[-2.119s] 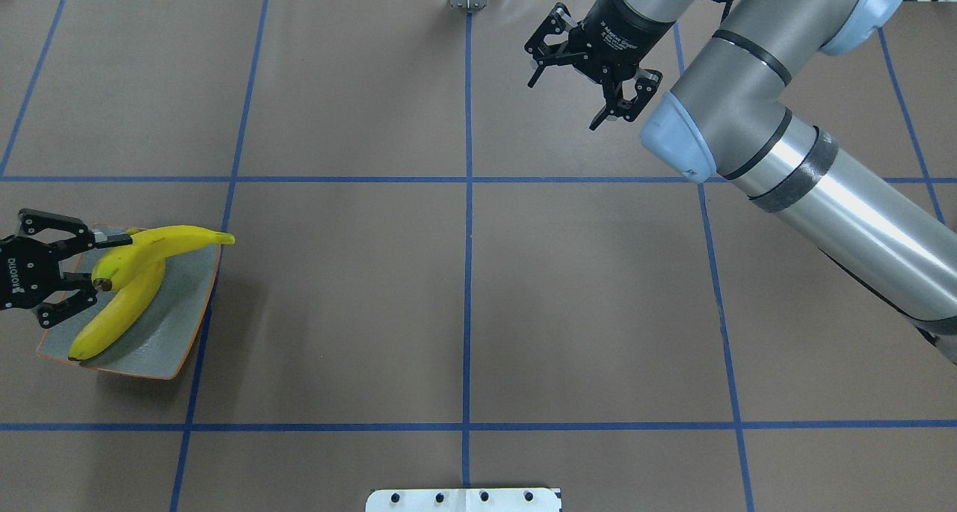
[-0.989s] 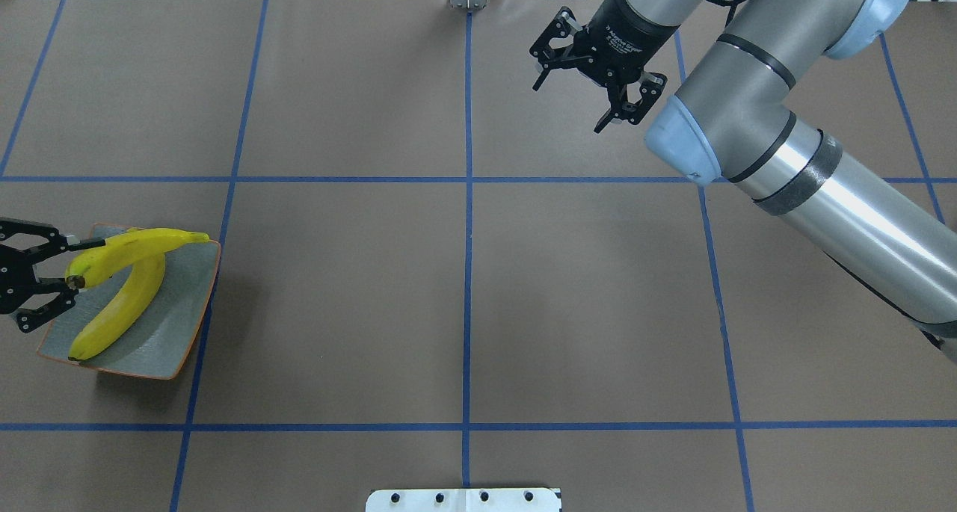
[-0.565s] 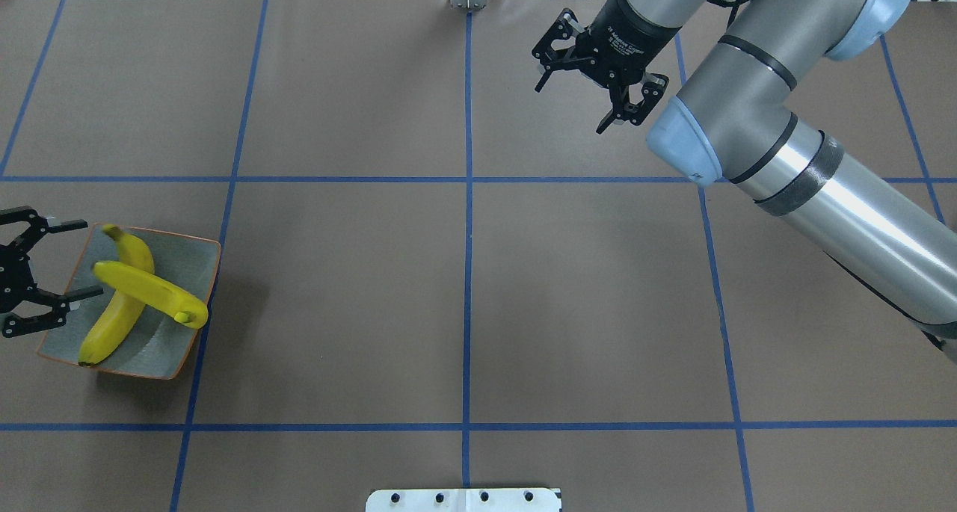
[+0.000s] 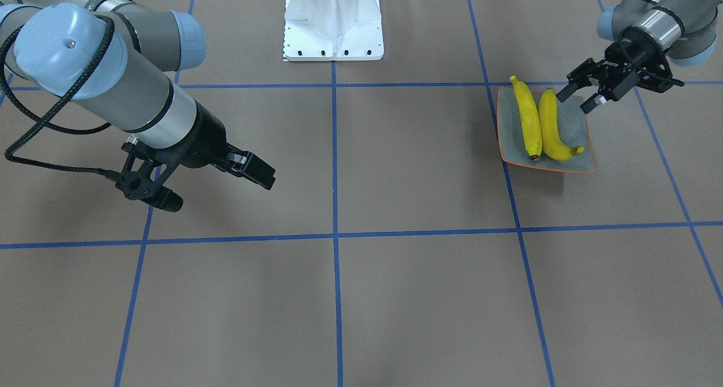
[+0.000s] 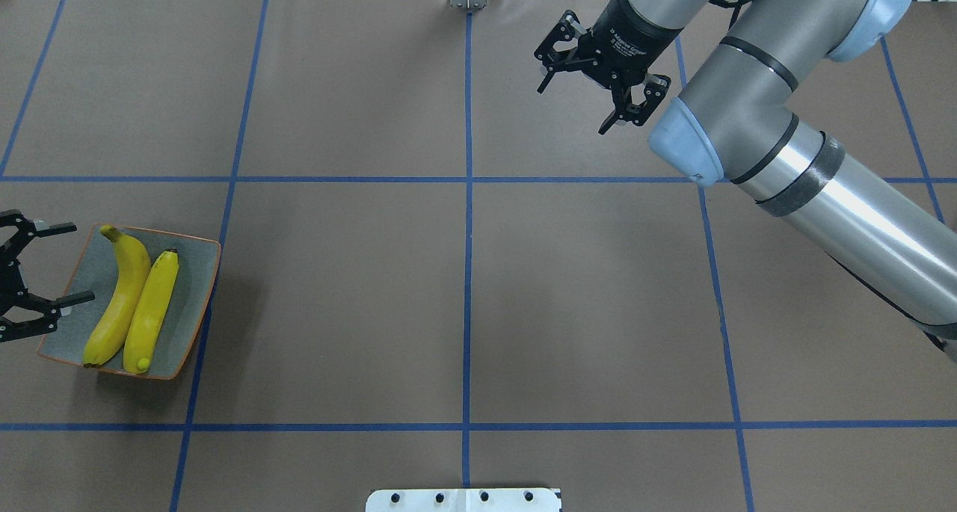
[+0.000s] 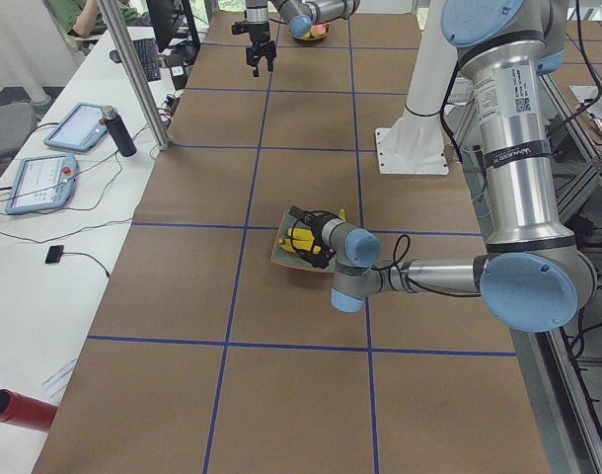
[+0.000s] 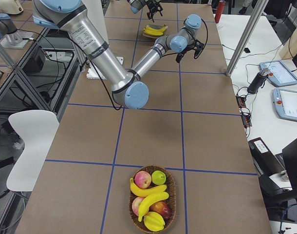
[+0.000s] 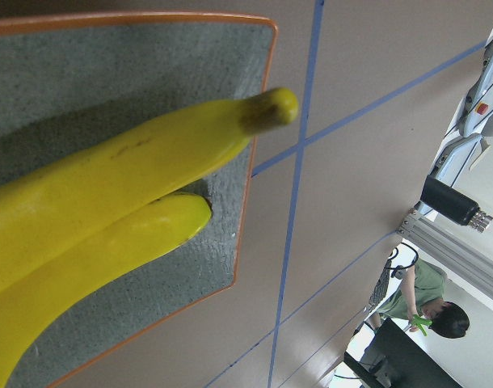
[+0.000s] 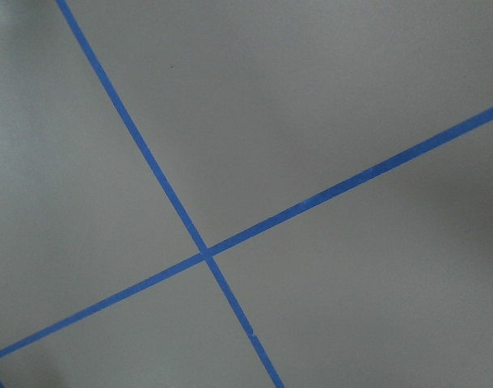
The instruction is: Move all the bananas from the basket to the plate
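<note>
Two yellow bananas (image 5: 123,295) (image 5: 153,310) lie side by side on the grey-blue, orange-rimmed plate (image 5: 191,284) at the table's left edge. My left gripper (image 5: 84,262) hovers open over the plate's left side, holding nothing. From the front, the bananas (image 4: 528,118) (image 4: 551,127) rest on the plate (image 4: 573,130) with the left gripper (image 4: 573,103) just to the right of them. The left wrist view has both bananas (image 8: 133,186) (image 8: 93,259) close up. My right gripper (image 5: 572,110) hangs open and empty over the middle of the table. The basket (image 7: 134,214) holds more bananas (image 7: 149,191) (image 7: 149,204).
The basket also holds apples (image 7: 143,179) and sits near the table's right end, out of the overhead view. The robot's white base plate (image 4: 333,22) stands at the near middle. A metal post (image 6: 133,74), tablets and a person are beside the far edge.
My left gripper opened and let go of the banana. It dropped across the first banana, then settled alongside it on the plate. The gripper drew back leftward. The right gripper barely drifted.
</note>
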Robot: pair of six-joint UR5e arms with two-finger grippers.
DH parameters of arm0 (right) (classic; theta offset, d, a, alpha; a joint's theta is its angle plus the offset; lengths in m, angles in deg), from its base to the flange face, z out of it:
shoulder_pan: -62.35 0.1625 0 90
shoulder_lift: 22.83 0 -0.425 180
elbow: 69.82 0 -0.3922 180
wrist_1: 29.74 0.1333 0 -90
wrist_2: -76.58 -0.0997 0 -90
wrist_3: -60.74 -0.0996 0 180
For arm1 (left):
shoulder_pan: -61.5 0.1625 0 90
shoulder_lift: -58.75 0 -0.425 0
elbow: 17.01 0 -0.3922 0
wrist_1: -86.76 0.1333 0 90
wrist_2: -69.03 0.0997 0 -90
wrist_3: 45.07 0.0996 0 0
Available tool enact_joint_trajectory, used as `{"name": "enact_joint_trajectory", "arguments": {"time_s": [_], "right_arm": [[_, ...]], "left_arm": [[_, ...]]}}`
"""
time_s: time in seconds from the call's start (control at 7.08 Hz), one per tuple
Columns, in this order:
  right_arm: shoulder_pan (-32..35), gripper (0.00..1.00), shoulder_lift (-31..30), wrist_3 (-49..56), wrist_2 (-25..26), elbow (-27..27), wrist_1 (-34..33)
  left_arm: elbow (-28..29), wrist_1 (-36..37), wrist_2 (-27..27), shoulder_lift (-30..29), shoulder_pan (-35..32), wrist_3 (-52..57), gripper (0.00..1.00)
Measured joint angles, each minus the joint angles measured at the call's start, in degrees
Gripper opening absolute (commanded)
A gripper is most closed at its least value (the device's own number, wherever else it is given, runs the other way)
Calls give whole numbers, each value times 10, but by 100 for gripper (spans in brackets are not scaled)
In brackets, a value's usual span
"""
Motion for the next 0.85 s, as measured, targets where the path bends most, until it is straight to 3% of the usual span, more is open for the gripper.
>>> {"name": "enact_joint_trajectory", "arguments": {"time_s": [0.57, 0.85], "right_arm": [[25, 100, -16, 55, 0, -6, -2], [56, 100, -47, 134, 0, -6, -4]], "left_arm": [[-6, 44, -40, -38, -26, 29, 100], [-11, 177, -146, -117, -99, 173, 100]]}}
